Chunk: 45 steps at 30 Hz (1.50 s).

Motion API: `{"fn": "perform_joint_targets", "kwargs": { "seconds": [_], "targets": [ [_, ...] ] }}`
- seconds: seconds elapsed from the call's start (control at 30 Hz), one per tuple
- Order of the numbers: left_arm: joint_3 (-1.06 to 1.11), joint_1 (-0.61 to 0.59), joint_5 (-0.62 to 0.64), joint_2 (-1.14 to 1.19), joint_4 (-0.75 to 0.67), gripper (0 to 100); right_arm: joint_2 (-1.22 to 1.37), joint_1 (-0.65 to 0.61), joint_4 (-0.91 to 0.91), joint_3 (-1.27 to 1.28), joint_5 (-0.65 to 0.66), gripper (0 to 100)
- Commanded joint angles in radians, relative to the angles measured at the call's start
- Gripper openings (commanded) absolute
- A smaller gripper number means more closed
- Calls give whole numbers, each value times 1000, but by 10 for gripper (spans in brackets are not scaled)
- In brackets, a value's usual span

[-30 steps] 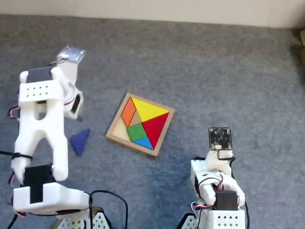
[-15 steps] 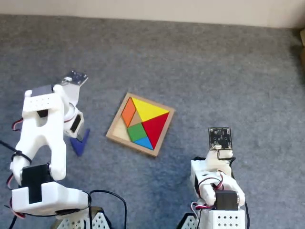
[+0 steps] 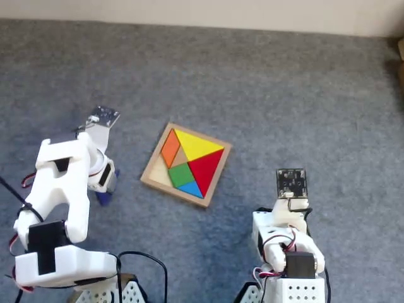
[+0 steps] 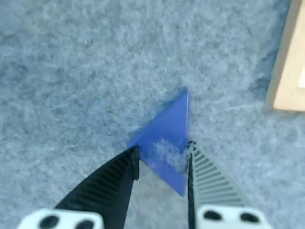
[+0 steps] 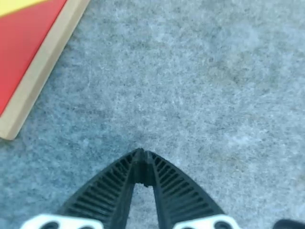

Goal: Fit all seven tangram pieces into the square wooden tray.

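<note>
Lies open as bare carpet (image 3: 303,82) across top and right, barred by the wooden tray (image 3: 150,172) at centre and left arm (image 3: 60,189) lower left.

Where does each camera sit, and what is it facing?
High view: fixed overhead, looking down on carpet, wooden tray, left arm, right arm.
Left wrist view: on the left arm, looking along left fingers flanking the blue triangle.
Right wrist view: on the right arm, facing carpet past shut right fingers.
Shared: tray in all three; blue triangle in high and left wrist.
</note>
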Motion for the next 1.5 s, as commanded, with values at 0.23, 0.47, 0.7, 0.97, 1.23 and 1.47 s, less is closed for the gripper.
{"fn": "perform_joint_targets", "kwargs": {
  "seconds": [0.23,0.47,0.7,0.97,1.23,1.47],
  "targets": [
    [18,-12,-3,-24,-49,171,-5,12,2,110,-3,5],
    [13,-33,-2,-24,-54,257,-5,12,2,110,-3,5],
    [12,-42,6,-24,-89,255,-5,12,2,110,-3,5],
    [13,-65,28,-22,-157,255,-5,12,2,110,-3,5],
    [22,-64,20,-21,-155,255,-5,13,2,110,-3,5],
    [47,-64,-38,-21,-133,255,-5,13,2,110,-3,5]
  ]
}}
